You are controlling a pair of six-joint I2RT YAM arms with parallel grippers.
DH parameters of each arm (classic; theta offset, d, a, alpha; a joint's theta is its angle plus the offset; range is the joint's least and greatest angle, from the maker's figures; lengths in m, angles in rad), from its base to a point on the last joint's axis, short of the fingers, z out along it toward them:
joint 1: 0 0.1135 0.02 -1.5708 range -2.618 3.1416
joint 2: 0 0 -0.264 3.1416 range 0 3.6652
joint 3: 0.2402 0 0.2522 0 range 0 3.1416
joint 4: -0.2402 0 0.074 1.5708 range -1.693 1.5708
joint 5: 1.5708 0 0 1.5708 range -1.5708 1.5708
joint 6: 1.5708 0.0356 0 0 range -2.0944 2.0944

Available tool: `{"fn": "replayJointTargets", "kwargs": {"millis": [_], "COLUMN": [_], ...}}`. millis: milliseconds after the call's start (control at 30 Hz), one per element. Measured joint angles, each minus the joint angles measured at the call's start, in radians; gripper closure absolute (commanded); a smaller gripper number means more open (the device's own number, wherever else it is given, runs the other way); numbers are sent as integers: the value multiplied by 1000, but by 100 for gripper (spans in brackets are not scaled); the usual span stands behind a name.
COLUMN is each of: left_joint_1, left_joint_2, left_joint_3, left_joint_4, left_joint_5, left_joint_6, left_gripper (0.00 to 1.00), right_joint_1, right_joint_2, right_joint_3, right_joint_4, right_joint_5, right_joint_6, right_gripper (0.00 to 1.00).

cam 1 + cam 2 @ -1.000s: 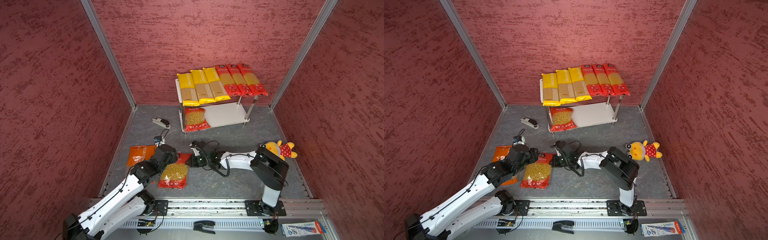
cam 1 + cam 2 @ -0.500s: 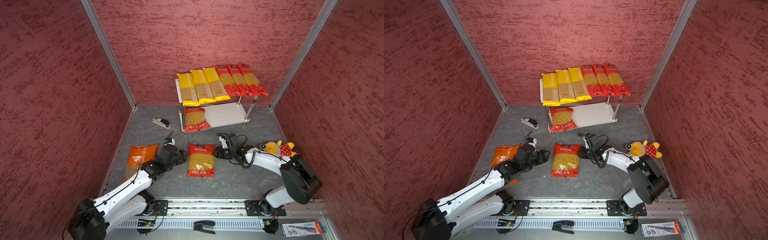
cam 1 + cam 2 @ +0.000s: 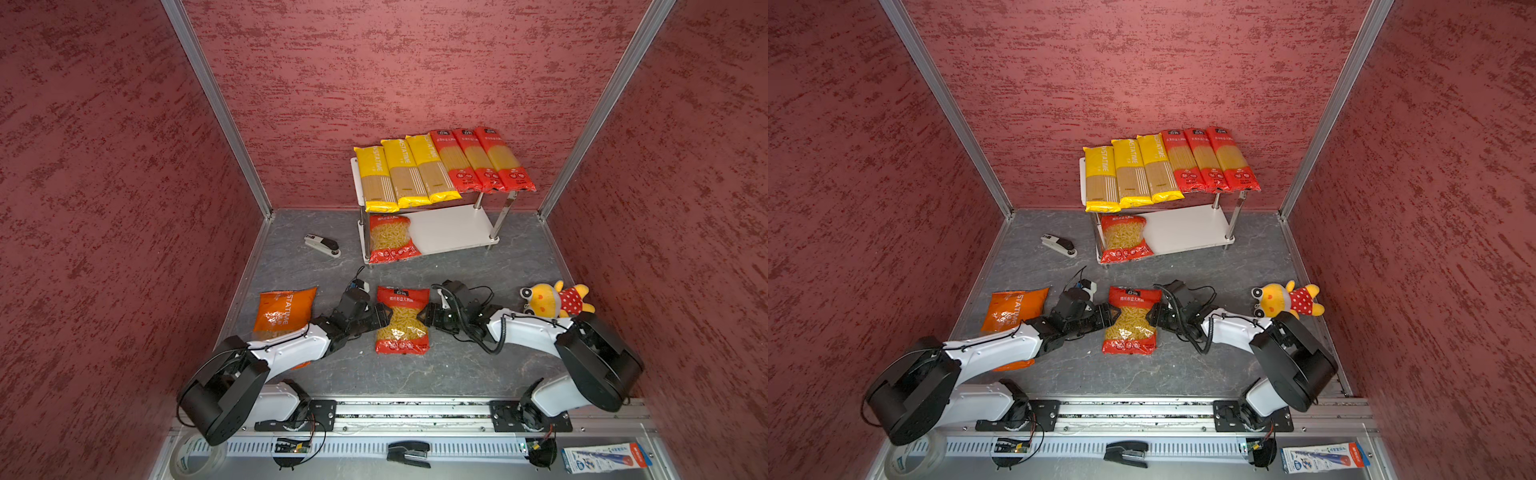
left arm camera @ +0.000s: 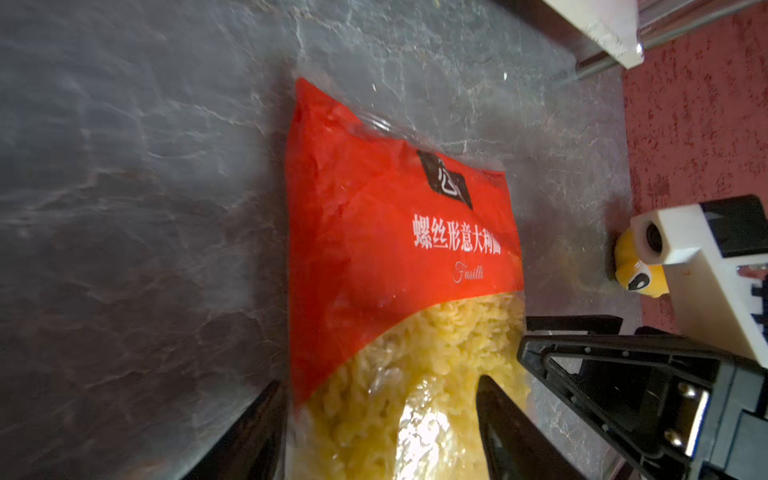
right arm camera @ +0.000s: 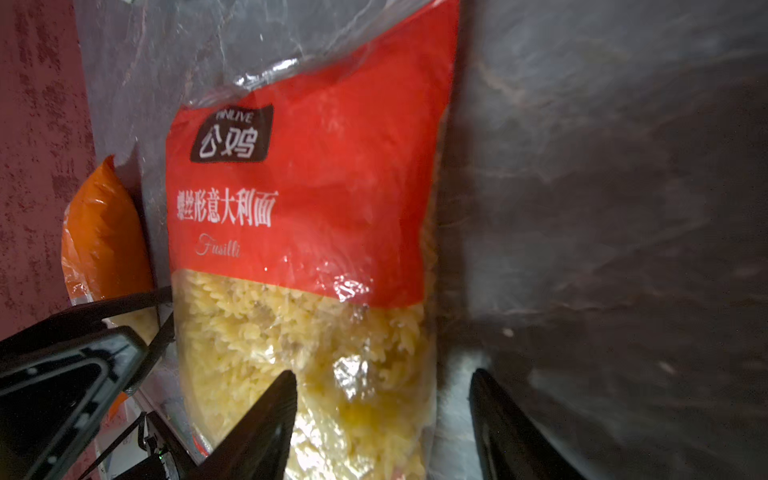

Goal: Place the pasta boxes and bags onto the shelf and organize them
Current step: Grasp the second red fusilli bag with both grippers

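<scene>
- My left gripper [image 3: 380,318] sits at the left edge of a red fusilli bag [image 3: 402,320], jaws spread wide, gripping nothing.
- My right gripper [image 3: 424,318] faces it at the bag's right edge, jaws likewise apart and empty.
- The bag lies flat on the grey table [image 3: 457,365], in front of the shelf [image 3: 453,228].
- The top tier carries three yellow spaghetti packs [image 3: 401,172] beside three red spaghetti packs [image 3: 478,160]; a second fusilli bag [image 3: 390,239] lies on the lower tier.
- An orange pasta bag [image 3: 282,309] lies partly under my left arm.
</scene>
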Motion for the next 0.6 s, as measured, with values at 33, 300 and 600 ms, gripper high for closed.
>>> {"fn": "replayJointTargets", "kwargs": {"millis": [33, 300, 600], "left_joint_1": [-9, -85, -54], "left_joint_2": [21, 94, 61], "left_joint_3": [4, 55, 29], "left_joint_4": [14, 81, 89], "left_joint_5": [2, -7, 32], "left_joint_6": [-2, -30, -98], "left_gripper": [32, 38, 32], "right_joint_1": [6, -15, -71], "right_joint_2": [17, 75, 95], "right_joint_3": [11, 26, -20], "right_joint_4": [11, 203, 287], "right_joint_5": [-13, -155, -244], "right_joint_6": [3, 50, 40], "right_gripper": [34, 50, 34]}}
